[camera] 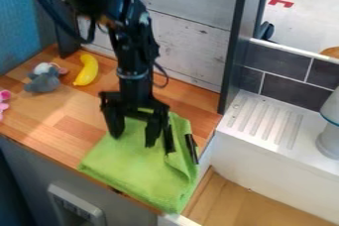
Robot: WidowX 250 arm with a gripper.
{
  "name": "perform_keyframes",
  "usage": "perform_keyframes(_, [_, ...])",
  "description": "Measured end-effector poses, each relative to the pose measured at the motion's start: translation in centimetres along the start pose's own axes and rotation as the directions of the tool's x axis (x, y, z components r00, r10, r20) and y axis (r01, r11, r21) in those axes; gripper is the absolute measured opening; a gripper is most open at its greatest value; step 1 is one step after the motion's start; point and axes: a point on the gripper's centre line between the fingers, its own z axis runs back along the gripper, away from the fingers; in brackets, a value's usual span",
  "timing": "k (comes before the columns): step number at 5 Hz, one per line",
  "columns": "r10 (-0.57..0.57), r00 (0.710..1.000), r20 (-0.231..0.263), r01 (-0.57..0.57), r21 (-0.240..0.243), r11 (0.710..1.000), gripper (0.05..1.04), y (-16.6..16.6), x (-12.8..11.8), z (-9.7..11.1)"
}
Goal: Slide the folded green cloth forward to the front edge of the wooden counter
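At the right-hand end of a wooden table, a black claw hangs over a green cloth, its two fingers spread with cloth visible between them. The cloth lies rumpled, its lowest corner reaching the table's front right corner, beside a white drainboard. One slim black piece, its nature unclear, rests on or against the cloth's right side. A yellow banana and a gray plush toy sit toward the back left corner, with a pink toy at left. The cloth's position looks precarious: a nudge toward the front right could send it sliding off, likely dragging the black piece along. Fingers closing high above the loose folds might catch only a thin pinch that slips free, while pressing too low could bunch the fabric or scrape the wood.
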Motion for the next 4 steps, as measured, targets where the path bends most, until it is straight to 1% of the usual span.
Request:
perform_keyframes(1, [-0.059, 0.994, 0.090, 0.060, 0.000, 0.998, 1.000, 1.7, 0.9, 3.5])
perform_keyframes(2, [-0.091, 0.994, 0.061, 0.091, 0.013, 0.996, 1.001, 5.8, 1.5, 6.0])
perform_keyframes(3, [-0.074, 0.997, -0.035, 0.076, 0.067, 0.995, 1.000, 10.3, 0.6, 7.1])
perform_keyframes(4, [-0.040, 0.996, -0.074, 0.049, 0.118, 0.992, 1.000, 14.9, -0.3, 7.7])
